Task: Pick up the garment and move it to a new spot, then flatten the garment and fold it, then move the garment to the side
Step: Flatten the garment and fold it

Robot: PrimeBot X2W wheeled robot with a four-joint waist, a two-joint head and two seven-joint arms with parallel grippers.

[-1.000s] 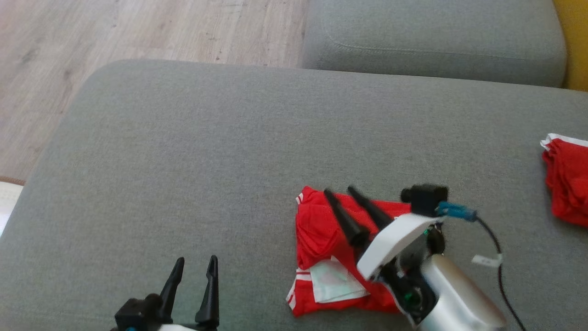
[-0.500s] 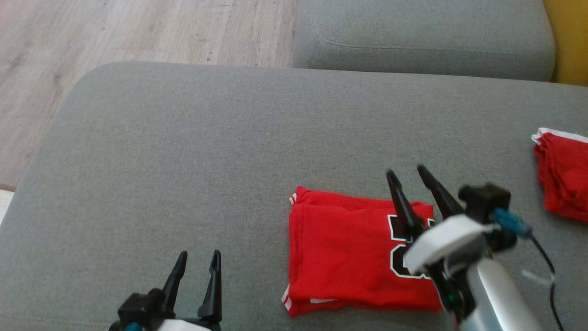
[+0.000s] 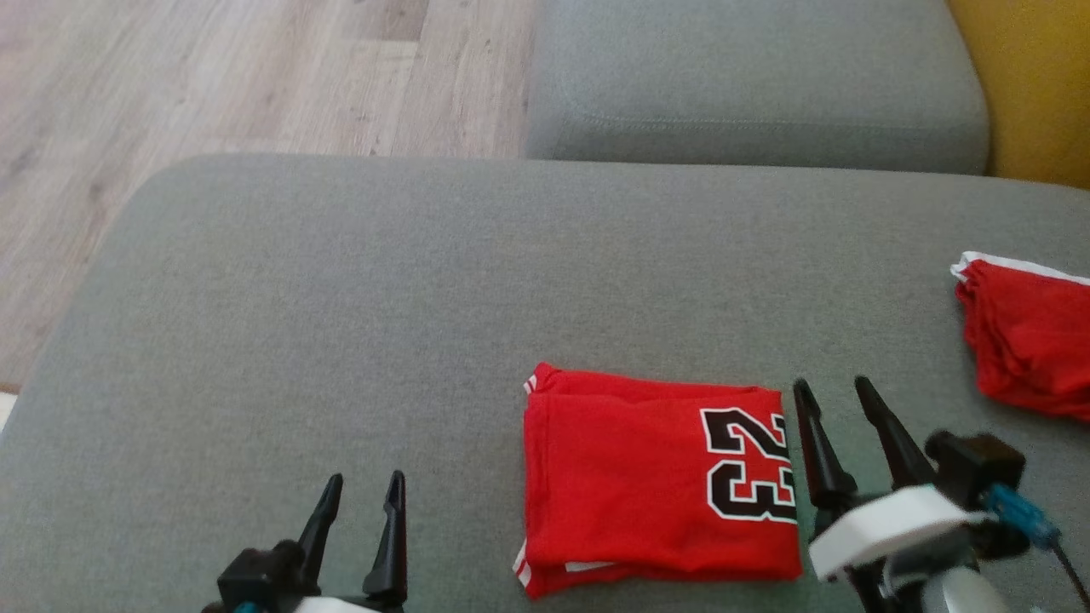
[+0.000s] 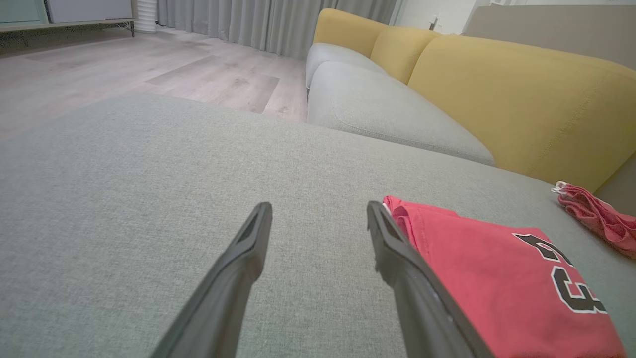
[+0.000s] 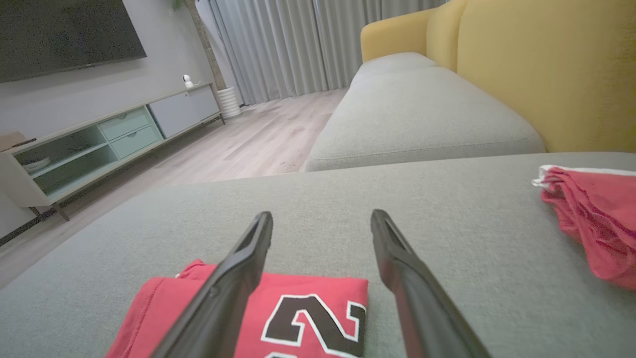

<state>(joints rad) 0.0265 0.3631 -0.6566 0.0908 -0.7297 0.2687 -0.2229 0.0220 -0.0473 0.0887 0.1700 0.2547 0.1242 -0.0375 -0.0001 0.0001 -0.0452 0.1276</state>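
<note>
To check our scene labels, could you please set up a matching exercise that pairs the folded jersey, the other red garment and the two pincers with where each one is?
Column one:
1. folded jersey
2. second red garment
3. left pincer
4. right pincer

Column two:
A. open, just right of the jersey's number
B. at the far right edge of the head view
C. lying flat, 23 facing up
D. open over bare grey cushion, left of the jersey

Pairs: 1-C, 2-B, 3-D, 4-A
</note>
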